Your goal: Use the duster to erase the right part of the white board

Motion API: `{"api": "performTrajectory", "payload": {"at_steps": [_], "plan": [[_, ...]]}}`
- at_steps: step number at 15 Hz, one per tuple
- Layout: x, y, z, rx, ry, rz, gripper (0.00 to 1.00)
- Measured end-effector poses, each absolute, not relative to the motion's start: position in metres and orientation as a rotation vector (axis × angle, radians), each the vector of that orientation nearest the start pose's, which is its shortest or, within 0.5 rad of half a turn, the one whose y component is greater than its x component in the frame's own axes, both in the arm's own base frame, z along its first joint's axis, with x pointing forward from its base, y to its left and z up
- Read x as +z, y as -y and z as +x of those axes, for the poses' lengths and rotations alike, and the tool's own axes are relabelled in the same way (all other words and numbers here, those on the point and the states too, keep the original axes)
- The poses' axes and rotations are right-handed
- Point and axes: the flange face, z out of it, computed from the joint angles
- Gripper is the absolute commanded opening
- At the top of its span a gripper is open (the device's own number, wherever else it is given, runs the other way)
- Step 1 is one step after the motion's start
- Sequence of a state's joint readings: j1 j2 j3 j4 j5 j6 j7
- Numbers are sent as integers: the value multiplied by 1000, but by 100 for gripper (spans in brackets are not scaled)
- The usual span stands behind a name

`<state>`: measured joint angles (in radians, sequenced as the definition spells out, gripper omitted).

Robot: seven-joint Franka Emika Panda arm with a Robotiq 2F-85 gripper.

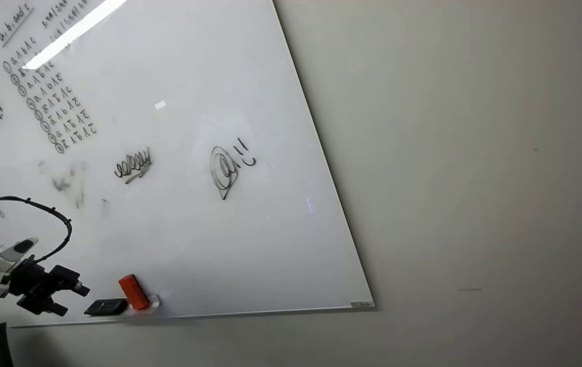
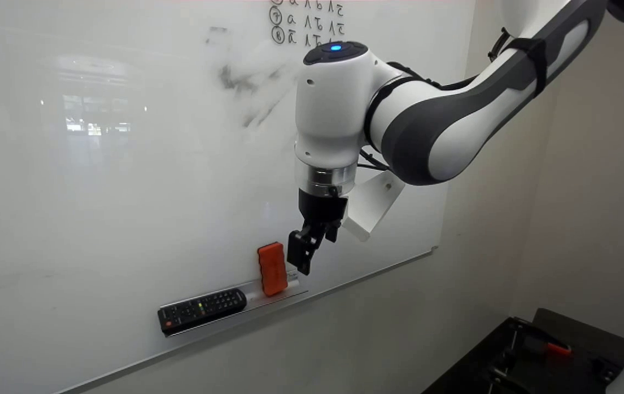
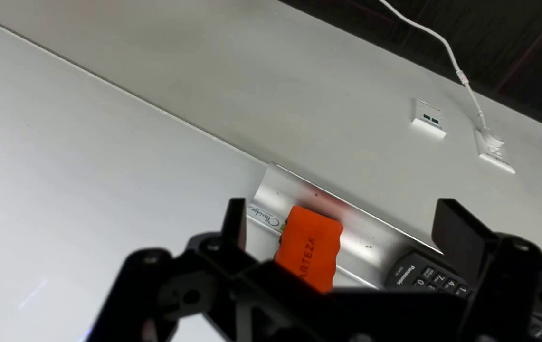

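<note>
Gaping wide, the gripper (image 3: pixel 344 223) shows along the bottom of the wrist view, its black fingers (image 3: pixel 458 237) blunt and squarish, spread well apart and holding only air. Between them in that view, past the tips: the board eraser (image 3: pixel 311 247). In both exterior views a gap parts fingers from eraser.

Eraser: orange-red, matte, blocky. Long sides cut in a shallow wave, corners rounded, ARTEZA lettered dark on its face, a blackish layer along one edge. Stands on end in the tray (image 3: pixel 361 242), tilted a little; in an exterior view I find the eraser (image 1: pixel 133 292) low in the frame, left of centre.

Tray: silvery, metal-looking, curved like a gutter, a few dark specks, Claridge label (image 3: pixel 265 216) near its end. Panasonic remote control (image 2: pixel 202 309) lies in it, just beside the eraser: long, black, rounded ends, rows of small keys, one of them red. A finger hides part of it in the wrist view.

White board (image 1: pixel 194 239): hard, glossy, a bright strip of light (image 1: pixel 79 31) mirrored at upper left in an exterior view. Black handwriting (image 1: pixel 53 109) slants there too; a coiled scribble (image 1: pixel 133 165) left of the middle, a spiral doodle (image 1: pixel 225 171) with a smile-like curve near the middle, dry grey smears (image 1: pixel 62 184) at left.

Wall (image 1: pixel 474 153): flat grey-beige, dull beside the board's shine. Robot arm (image 2: pixel 339 104): smooth white shells, dark grey bands, rounded joints, slanting down from the upper right in an exterior view; small blue light (image 2: pixel 336 48) on top.
</note>
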<state>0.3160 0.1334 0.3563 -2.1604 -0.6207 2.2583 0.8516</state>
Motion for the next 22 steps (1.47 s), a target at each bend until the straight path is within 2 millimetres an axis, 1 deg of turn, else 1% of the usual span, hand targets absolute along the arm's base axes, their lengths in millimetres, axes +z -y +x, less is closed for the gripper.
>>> {"api": "performTrajectory", "payload": {"at_steps": [1,3,5,7,9,11,14,16,22], "plan": [[340,-332,444,-495,393,-3406,100],[339,-337,441,-595,395,-3420,100],[334,-348,435,-739,395,-3425,100],[324,-359,428,-901,403,-3412,100],[314,-367,424,-1072,409,-3376,100],[301,-368,424,-1244,406,-3320,100],[281,-360,429,-1445,329,-3224,100],[269,-353,431,-1468,287,-3209,100],[268,-356,429,-1475,302,-3200,100]]}}
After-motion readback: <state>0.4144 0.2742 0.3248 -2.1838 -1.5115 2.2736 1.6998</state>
